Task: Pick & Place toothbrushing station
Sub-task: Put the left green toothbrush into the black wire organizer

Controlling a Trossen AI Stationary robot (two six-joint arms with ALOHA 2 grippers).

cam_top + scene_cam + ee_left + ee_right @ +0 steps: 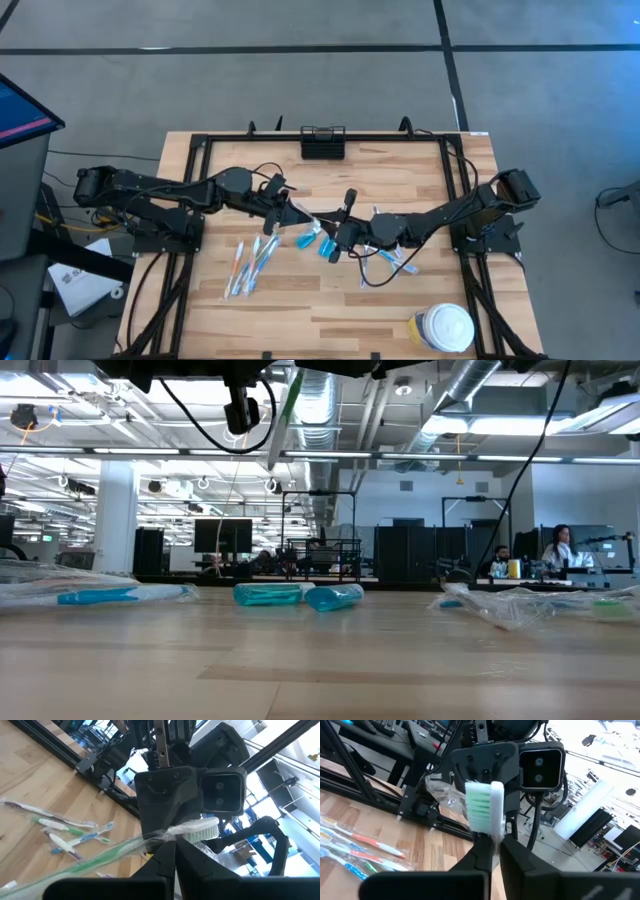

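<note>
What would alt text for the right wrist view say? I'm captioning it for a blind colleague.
A green-bristled toothbrush, still in clear wrapping, stands clamped between the right gripper's shut jaws, with the left arm's wrist camera facing it close behind. More wrapped toothbrushes lie on the wooden table.

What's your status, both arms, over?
Left gripper and right gripper both shut on one green toothbrush, raised mid-table. Black holder at far edge, apart from both. Loose toothbrushes lie below; path to holder looks open.
</note>
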